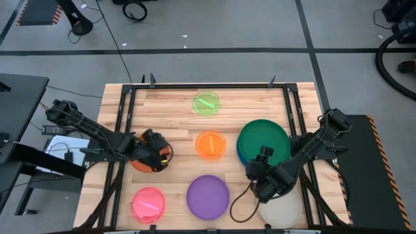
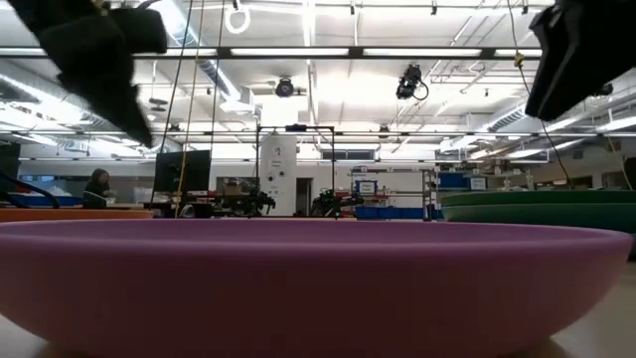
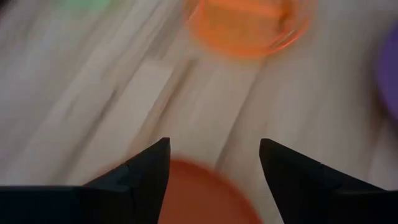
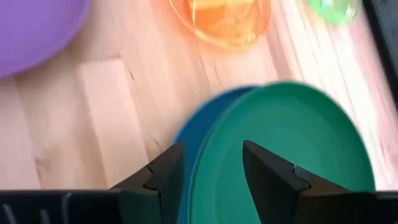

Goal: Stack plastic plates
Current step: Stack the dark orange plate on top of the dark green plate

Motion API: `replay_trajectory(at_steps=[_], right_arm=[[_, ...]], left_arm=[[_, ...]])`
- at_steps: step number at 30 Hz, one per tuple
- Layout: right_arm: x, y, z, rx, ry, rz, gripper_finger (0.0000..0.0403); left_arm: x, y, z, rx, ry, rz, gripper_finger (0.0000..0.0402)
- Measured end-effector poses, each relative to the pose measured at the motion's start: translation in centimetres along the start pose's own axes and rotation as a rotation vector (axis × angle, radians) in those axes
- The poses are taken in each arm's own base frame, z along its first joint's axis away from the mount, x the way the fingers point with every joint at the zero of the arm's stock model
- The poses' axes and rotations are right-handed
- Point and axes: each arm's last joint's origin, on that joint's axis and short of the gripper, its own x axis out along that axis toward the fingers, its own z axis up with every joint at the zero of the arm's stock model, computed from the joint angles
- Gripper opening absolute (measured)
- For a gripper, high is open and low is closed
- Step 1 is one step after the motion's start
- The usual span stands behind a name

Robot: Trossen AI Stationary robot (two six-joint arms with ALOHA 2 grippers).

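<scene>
The wooden desk (image 1: 175, 130) carries the plates across most of its top. Largest is the dark green plate (image 1: 265, 140), near the right edge at mid-depth, lying on a blue plate (image 4: 202, 134) whose rim shows past it on one side; in the low view the green rim (image 2: 542, 211) shows at the right. The purple plate (image 1: 208, 196) sits at the middle of the near edge and fills the low view (image 2: 298, 278). A beige plate (image 1: 284, 209) lies in the near right corner, partly under the right arm. A red-orange plate (image 1: 140, 162) lies toward the left edge, largely covered by the left gripper.

Of the smaller plates, the orange one (image 1: 210, 145) is at the desk's centre, the pink one (image 1: 149, 205) in the near left corner, and the lime green one (image 1: 207, 103) by the middle of the far edge.

The left gripper (image 3: 214, 163) hangs over the red-orange plate's rim (image 3: 199, 196), fingers spread wide with nothing between them. The right gripper (image 4: 212, 165) is at the near edge of the green and blue stack, fingers parted above the rims, not closed on them.
</scene>
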Motion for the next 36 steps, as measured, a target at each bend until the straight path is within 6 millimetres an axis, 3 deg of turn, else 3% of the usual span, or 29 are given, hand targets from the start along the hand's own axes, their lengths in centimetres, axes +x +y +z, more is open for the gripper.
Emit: replay_trajectory(at_steps=[2, 7, 14, 28, 32, 36], right_arm=[[-0.2, 0.1, -0.1, -0.007, -0.031, -0.012, 0.0169], [-0.3, 0.1, -0.1, -0.023, -0.075, -0.046, 0.0169], [0.0, -0.1, 0.2, -0.049, -0.079, -0.061, 0.0169], [0.0, 0.1, 0.2, -0.069, -0.050, -0.019, 0.0170], [0.0, 0.2, 0.3, -0.100, -0.058, -0.009, 0.0170], [0.0, 0.3, 0.2, -0.171, -0.049, -0.004, 0.0166]], left_arm=[[0.1, -0.4, -0.8, -0.066, 0.059, -0.003, 0.0243], [1.3, -3.6, -1.9, -0.115, 0.173, -0.028, 0.0216], [2.4, -7.2, -2.0, -0.107, 0.224, 0.226, 0.0202], [6.8, -7.1, -4.8, -0.307, 0.267, 0.430, 0.0189], [7.2, -6.9, -4.8, -0.315, 0.275, 0.428, 0.0150], [7.1, -7.0, -4.4, -0.263, 0.301, 0.413, 0.0074]])
